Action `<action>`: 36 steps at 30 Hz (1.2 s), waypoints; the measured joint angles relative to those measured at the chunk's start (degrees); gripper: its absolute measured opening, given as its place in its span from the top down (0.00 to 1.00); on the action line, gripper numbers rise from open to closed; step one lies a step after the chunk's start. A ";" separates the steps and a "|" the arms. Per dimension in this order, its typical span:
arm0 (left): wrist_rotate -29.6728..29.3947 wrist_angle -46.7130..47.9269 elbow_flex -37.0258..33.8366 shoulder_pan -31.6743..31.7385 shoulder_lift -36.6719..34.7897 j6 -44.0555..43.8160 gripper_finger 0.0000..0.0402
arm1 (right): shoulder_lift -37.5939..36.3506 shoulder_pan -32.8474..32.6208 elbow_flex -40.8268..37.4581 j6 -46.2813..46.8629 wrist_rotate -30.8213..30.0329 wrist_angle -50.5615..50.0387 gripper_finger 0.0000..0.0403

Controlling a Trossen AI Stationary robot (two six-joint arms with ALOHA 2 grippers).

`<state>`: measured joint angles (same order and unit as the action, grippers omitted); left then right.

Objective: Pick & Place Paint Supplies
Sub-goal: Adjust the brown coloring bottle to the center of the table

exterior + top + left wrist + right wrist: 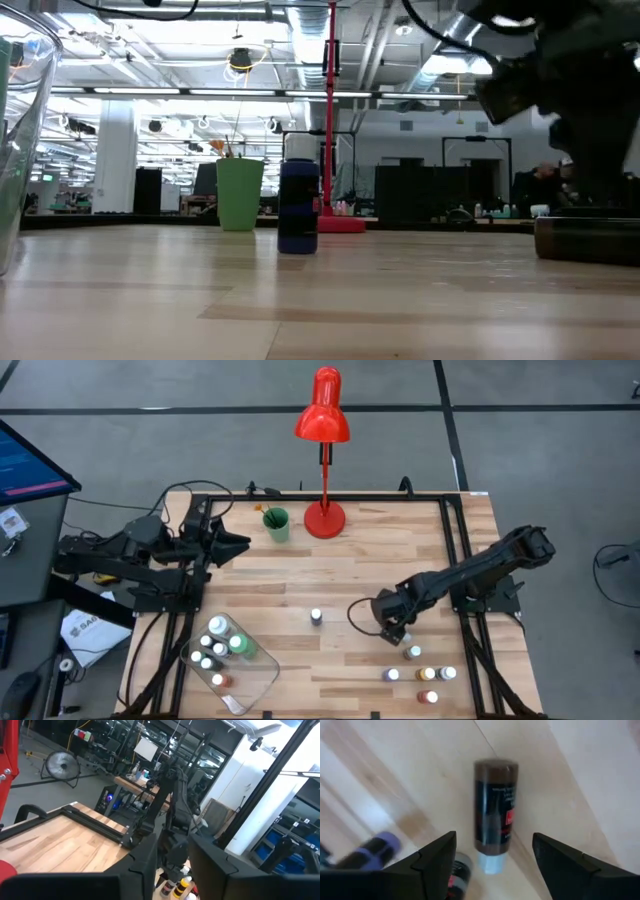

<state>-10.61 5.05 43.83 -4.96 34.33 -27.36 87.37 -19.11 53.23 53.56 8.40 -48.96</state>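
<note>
1. High view: bottles (222,650) stand grouped in the clear tray (250,682) at the near edge, apparently where supplies are collected; one bottle (316,617) waits alone mid-table. The right gripper (396,630) hangs beside the loose bottles (425,674). The left gripper (235,543) rests far back.
2. Low view: the dark bottle (298,206) stands upright before the green cup (239,194).
3. Left wrist view: its fingers (150,862) stand slightly apart, holding nothing.
4. Right wrist view: wide fingers (437,857) straddle a brown bottle (493,808), likely lining up a grasp.

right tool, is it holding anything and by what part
Nothing is held. The right tool hangs open over a lying brown paint bottle, fingers on either side of it, not touching it.
</note>
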 joint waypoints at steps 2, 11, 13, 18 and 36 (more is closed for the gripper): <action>0.00 -0.03 0.00 0.00 -0.04 -0.31 0.73 | 0.67 -0.49 -1.66 0.05 0.89 1.15 0.35; 0.00 -0.17 0.00 0.00 -0.20 -1.59 0.71 | 1.10 -1.43 -5.19 0.51 2.21 6.08 0.35; 0.00 -0.29 0.00 -0.01 -0.20 -1.59 0.71 | 1.10 -2.15 -5.57 0.51 2.19 6.16 0.35; 0.00 -0.42 0.00 -0.01 -0.20 -1.61 0.71 | 0.65 -3.50 -5.57 0.51 2.19 6.38 0.35; 0.02 -0.47 0.00 -0.01 -0.20 -1.66 0.71 | 1.12 -8.57 -9.76 5.99 1.81 8.33 0.35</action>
<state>-10.59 4.58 43.83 -4.97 34.13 -29.01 88.49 -27.68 43.46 59.55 10.22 -40.63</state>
